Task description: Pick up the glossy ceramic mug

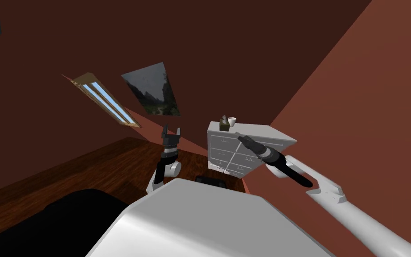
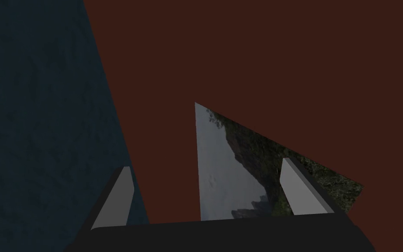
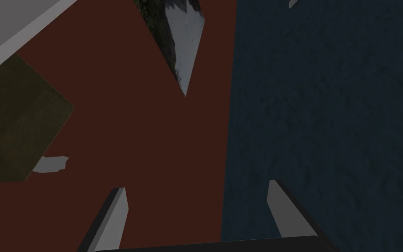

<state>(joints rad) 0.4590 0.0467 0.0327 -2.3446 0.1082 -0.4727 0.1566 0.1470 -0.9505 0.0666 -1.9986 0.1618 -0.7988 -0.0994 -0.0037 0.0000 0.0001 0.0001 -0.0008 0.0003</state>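
Observation:
A small white mug (image 1: 232, 121) stands on the far end of a white dresser's top (image 1: 262, 132), right beside an olive box (image 1: 223, 124). My right gripper (image 1: 241, 139) reaches toward the dresser's front top edge, just below and short of the mug. In the right wrist view that gripper (image 3: 196, 205) is open with nothing between its fingers; the olive box (image 3: 17, 127), with a white scrap (image 3: 52, 164) sticking out of it, and the dresser's pale edge (image 3: 12, 30) lie off to one side. My left gripper (image 1: 171, 132) is raised left of the dresser, open (image 2: 205, 183) and empty.
The dresser, with several drawers (image 1: 231, 156), stands in a corner between reddish-brown walls. The right wall (image 1: 356, 111) runs close along my right arm. A wooden floor (image 1: 88, 174) stretches to the left, with a black area (image 1: 44, 218) at the lower left.

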